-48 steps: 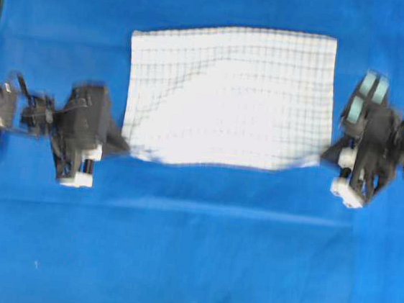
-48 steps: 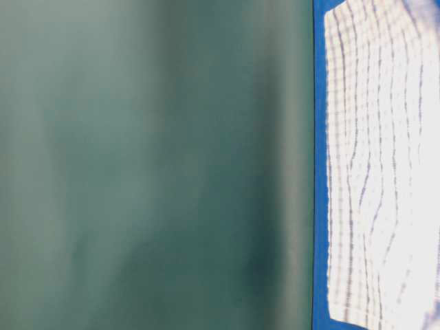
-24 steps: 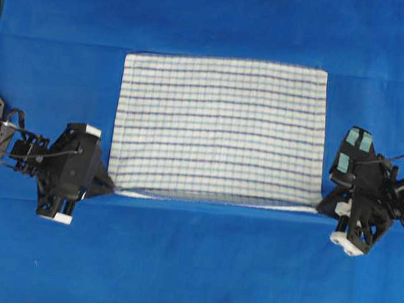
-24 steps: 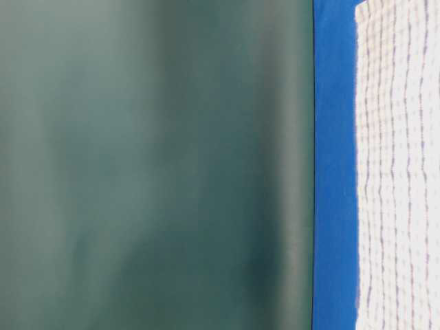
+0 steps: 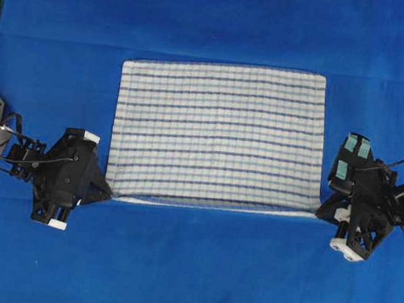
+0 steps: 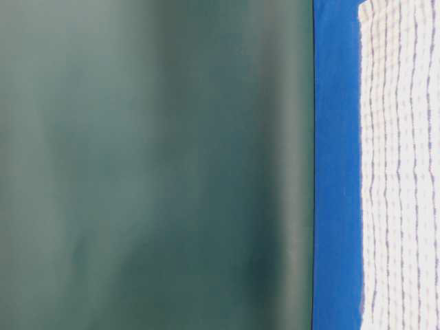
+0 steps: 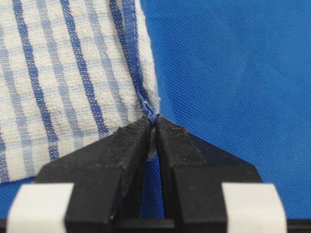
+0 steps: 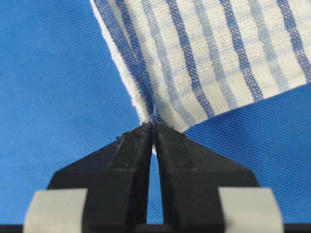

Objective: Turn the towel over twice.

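Overhead, you look straight down on the towel (image 5: 218, 135); the table-level camera, turned sideways, skims its far edge. Each wrist camera sits close behind its fingertips, sharing one near towel corner.

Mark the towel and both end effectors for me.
towel (image 5: 217, 135), overhead view, middle of the cloth.
left end effector (image 7: 152, 127), left wrist view, between the fingertips at the pinched corner.
right end effector (image 8: 153, 130), right wrist view, between the fingertips at the pinched corner.

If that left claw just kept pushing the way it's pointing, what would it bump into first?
The towel itself. The left gripper is already shut on its corner and points along the near hem, so the cloth would probably just bunch up ahead of it.
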